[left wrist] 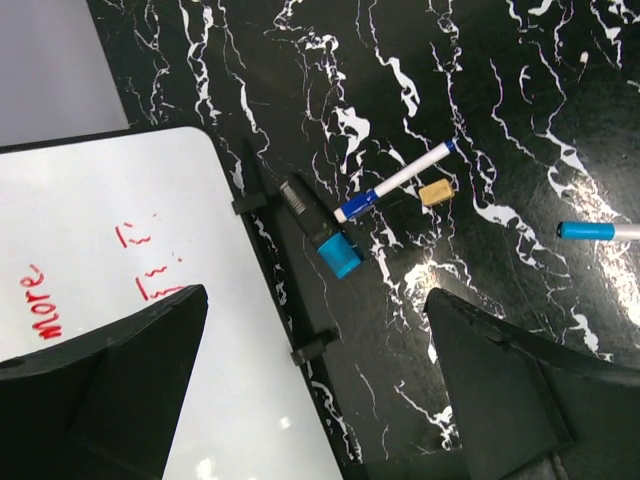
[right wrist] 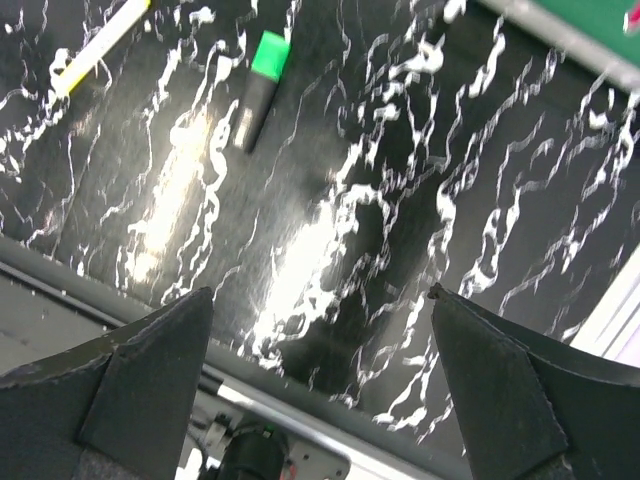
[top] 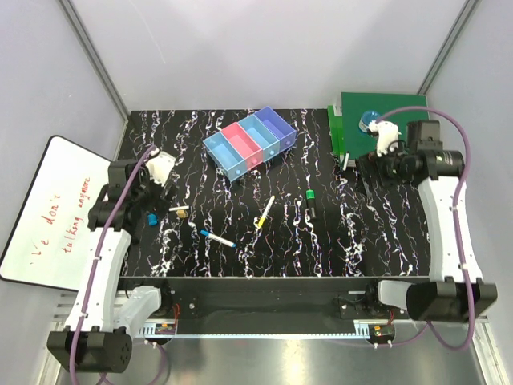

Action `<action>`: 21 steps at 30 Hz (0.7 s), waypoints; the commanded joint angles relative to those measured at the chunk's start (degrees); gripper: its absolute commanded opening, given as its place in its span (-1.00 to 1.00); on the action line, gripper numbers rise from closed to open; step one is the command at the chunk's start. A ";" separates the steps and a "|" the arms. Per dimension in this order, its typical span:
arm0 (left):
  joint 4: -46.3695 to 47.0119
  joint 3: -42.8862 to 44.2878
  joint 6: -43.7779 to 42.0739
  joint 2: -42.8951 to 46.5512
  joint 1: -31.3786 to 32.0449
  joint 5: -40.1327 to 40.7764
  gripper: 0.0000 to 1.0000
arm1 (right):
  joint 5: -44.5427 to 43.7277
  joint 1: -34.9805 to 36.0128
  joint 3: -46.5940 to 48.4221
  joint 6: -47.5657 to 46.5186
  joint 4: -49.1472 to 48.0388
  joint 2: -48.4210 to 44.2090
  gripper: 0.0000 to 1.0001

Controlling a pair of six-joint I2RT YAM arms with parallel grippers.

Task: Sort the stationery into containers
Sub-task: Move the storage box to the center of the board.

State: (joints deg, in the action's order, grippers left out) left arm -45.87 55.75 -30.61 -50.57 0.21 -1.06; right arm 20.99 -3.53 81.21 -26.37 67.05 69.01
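Note:
The containers (top: 250,143), a row of four joined bins in light blue, pink, light blue and purple, stand at the back centre. A blue-capped white marker (top: 216,239), a yellow-and-white pen (top: 264,212) and a green-capped dark marker (top: 309,200) lie on the table's middle. A round blue object (top: 370,120) sits on the green folder. My left gripper (top: 147,202) is open and empty above the table's left edge. Its wrist view shows a blue-capped black marker (left wrist: 320,235), a blue-and-white pen (left wrist: 395,180) and a small gold piece (left wrist: 435,192). My right gripper (top: 358,168) is open and empty; the green-capped marker (right wrist: 258,88) lies ahead of it.
A whiteboard (top: 56,212) with red writing lies off the table's left edge and fills the left of the left wrist view (left wrist: 120,260). A big green folder (top: 385,108) lies at the back right. The table's front edge (right wrist: 120,290) runs across the lower part of the right wrist view.

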 commanded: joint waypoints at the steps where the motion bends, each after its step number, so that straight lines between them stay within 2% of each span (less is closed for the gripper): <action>1: 4.20 3.84 2.39 -1.64 -0.12 -2.37 0.98 | 0.46 3.17 6.58 -1.22 -5.52 7.00 0.95; 3: 5.43 4.02 2.48 -2.43 -0.21 -2.72 0.98 | -4.19 8.42 9.48 -2.80 -7.18 11.38 0.96; 7: 6.75 4.54 2.40 -4.36 -0.21 -2.81 0.98 | -6.84 11.87 18.52 -1.41 -9.12 21.75 0.98; 13: 7.90 5.16 2.84 -7.18 -0.21 -3.68 0.98 | -9.74 15.04 42.66 4.91 -11.06 42.06 0.98; 15: 8.34 5.42 2.92 -7.53 -0.12 -3.86 0.98 | -11.32 16.01 47.18 5.10 -11.93 48.89 0.94; 21: 9.04 5.69 1.43 -8.06 -0.12 -4.83 0.98 | -14.05 19.52 67.21 7.47 -11.76 65.69 0.62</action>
State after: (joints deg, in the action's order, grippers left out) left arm -40.05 58.22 -28.49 -58.33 0.21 -3.79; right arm 9.98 13.23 137.56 -21.76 56.18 126.69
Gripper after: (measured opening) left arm 0.987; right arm 0.860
